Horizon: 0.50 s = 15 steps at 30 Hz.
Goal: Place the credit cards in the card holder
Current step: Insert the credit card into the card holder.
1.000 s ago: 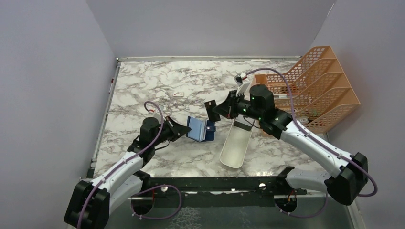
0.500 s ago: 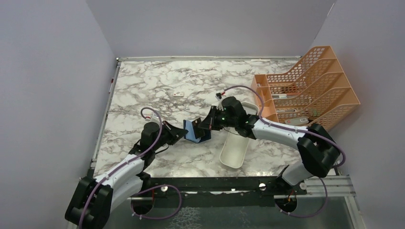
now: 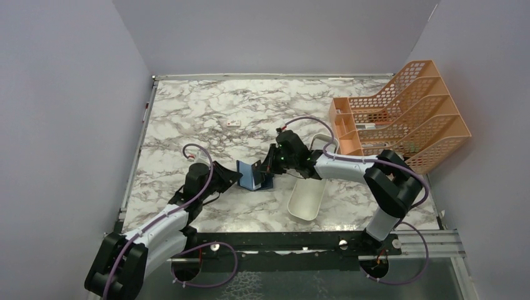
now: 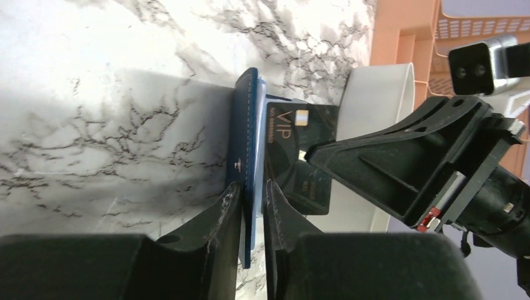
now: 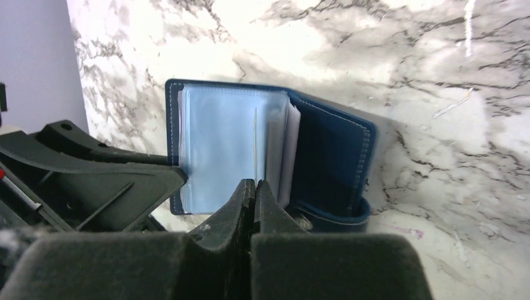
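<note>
The navy-blue card holder [image 3: 251,176] stands open on its edge on the marble table. My left gripper [image 3: 232,175] is shut on one panel of it; in the left wrist view the gripper [image 4: 252,199] pinches the blue panel [image 4: 245,125]. My right gripper [image 3: 270,164] is shut on a dark credit card [image 4: 299,153] marked VIP, held against the holder's inner side. In the right wrist view the gripper [image 5: 255,187] holds the card edge-on [image 5: 255,134] in front of the light blue slots [image 5: 219,147]. No other cards show.
A long white oblong tray [image 3: 307,199] lies just right of the holder, under the right arm. An orange mesh file rack [image 3: 406,122] stands at the back right. A tiny white block with a red mark [image 3: 234,123] lies farther back. Grey walls enclose the table.
My right gripper has carried the dark card left and down from just above and right of the holder to the open holder. The holder in my left gripper has shifted slightly left and stands more upright.
</note>
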Motion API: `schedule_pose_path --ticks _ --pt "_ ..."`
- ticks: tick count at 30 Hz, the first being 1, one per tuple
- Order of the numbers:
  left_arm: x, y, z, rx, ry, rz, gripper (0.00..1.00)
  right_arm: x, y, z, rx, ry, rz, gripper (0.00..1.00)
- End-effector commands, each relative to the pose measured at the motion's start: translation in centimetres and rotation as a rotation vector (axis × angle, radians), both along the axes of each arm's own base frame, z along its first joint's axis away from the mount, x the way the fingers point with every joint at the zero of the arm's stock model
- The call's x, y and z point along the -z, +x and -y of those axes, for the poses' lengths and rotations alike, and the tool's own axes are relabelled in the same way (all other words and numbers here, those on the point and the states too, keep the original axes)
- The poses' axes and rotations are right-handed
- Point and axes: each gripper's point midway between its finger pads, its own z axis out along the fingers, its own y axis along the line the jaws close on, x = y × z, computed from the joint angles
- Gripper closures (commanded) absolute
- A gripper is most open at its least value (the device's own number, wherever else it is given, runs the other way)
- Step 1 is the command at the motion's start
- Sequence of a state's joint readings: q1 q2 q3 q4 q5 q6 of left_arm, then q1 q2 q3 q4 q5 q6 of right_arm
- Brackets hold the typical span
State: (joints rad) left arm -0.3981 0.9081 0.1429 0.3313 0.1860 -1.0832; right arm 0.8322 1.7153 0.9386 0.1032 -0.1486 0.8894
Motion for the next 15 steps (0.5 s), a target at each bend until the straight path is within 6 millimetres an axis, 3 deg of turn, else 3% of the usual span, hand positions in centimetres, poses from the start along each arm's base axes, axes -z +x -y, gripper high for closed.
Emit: schedule_pose_path --ticks 1,5,8,15 --pt "0.9 0.5 -1.8 -0.048 0.125 0.001 0.73 0.4 1.5 0.3 0.046 -0.062 0.044 0.99" --pt "1.3 0.5 -3.3 -0.081 0.222 -0.021 0.62 0.8 1.5 -0.1 0.035 -0.048 0.044 0.99" --pt "1.1 0.5 -4.0 -0.091 0.274 -0.017 0.62 1.3 1.7 -0.2 0.045 -0.050 0.036 0.99" --pt "1.6 0.3 -4.3 -0.071 0.318 -0.007 0.79 2.0 1.9 -0.8 0.053 -0.014 0.035 0.99"
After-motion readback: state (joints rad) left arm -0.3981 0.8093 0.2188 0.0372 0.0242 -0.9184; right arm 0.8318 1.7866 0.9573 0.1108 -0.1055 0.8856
